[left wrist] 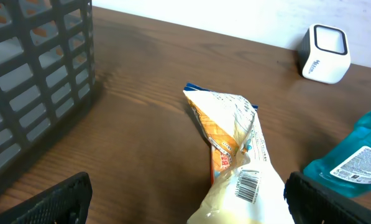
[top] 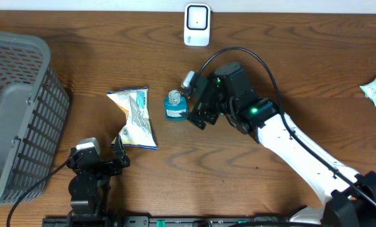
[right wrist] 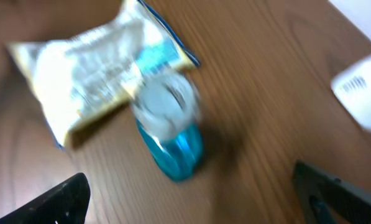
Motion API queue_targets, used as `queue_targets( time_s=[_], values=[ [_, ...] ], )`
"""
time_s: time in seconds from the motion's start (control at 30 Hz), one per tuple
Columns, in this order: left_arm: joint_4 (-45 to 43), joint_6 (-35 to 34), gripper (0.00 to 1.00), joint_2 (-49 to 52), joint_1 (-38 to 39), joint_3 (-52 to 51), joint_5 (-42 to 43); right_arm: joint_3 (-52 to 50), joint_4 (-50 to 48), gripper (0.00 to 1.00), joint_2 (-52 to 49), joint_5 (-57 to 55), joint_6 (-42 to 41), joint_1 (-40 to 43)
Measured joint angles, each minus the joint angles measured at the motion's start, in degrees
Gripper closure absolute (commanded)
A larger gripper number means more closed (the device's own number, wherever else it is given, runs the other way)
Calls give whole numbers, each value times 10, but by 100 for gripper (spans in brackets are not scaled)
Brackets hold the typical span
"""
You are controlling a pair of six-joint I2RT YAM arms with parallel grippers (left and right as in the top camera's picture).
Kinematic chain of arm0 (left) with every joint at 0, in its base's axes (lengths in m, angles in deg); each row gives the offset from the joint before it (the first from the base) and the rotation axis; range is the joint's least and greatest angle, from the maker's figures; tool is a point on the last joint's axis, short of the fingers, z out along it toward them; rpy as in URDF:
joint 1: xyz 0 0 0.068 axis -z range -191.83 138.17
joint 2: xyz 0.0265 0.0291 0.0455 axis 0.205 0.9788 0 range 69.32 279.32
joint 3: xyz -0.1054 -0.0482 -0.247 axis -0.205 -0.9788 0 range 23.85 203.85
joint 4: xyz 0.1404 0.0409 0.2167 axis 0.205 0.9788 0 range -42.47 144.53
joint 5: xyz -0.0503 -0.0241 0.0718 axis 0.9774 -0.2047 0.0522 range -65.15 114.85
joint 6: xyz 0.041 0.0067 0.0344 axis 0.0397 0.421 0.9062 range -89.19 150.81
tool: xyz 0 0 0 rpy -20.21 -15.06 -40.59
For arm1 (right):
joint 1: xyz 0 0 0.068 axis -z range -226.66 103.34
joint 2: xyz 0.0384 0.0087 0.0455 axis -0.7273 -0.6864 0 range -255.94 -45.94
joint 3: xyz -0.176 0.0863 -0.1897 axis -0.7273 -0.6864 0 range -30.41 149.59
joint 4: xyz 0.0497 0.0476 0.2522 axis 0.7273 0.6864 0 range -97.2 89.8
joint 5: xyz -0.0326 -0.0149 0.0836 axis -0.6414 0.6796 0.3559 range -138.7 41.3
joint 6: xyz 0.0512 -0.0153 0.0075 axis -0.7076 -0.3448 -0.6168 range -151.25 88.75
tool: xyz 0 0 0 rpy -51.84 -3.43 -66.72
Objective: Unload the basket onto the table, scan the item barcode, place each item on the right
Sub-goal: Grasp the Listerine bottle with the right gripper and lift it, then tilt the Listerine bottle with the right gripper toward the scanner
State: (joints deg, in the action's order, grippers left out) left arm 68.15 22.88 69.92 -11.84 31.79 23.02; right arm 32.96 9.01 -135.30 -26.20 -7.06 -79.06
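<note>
The blue bottle (top: 174, 105) is pictured on the counter (top: 269, 75) directly ahead of the right end effector (top: 192, 107), whose jaws are spread wide and empty. The bottle appears to be stood upright, its long axis vertical. The left end effector (top: 119, 154), likewise opened and empty, is positioned farther off, with the snack bag (top: 135, 118) lying between. The scanner (top: 196, 25) is placed beyond.

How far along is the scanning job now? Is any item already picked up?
Done: nothing that shows. The bag and the bottle are not held and sit apart from the scanner.
In hand: the right gripper is open beside the bottle, and the left gripper is open at the bag.
Left: grasp an item and bring its barcode to the scanner.
</note>
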Motion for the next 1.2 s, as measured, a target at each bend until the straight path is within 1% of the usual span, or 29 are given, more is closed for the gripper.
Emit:
queue_targets(
  time_s=[0.17, 0.4, 0.57, 0.8, 0.9, 1.0, 1.1, 1.13, 1.17, 1.2],
  values=[
    [0, 0, 2, 0, 0, 0, 0, 1, -27, 1, -46, 57, 14, 3],
    [0, 0, 2, 0, 0, 0, 0, 7, -65, 1, -107, 93, 31, 4],
    [0, 0, 2, 0, 0, 0, 0, 39, -99, 1, -139, 108, 36, 4],
    [0, 0, 2, 0, 0, 0, 0, 80, -100, 5, -201, 125, 38, 3],
    [0, 0, 2, 0, 0, 0, 0, 80, -81, 12, -211, 133, 39, 3],
    [0, 0, 3, 0, 0, 0, 0, 80, -80, 16, -211, 138, 43, 3],
    [0, 0, 2, 0, 0, 0, 0, 80, -79, 25, -211, 141, 48, 2],
    [0, 0, 2, 0, 0, 0, 0, 80, -80, 35, -211, 143, 49, 2],
    [0, 0, 2, 0, 0, 0, 0, 80, -80, 50, -211, 144, 51, 2],
    [0, 0, 2, 0, 0, 0, 0, 80, -79, 55, -211, 145, 51, 1]
  ],
)
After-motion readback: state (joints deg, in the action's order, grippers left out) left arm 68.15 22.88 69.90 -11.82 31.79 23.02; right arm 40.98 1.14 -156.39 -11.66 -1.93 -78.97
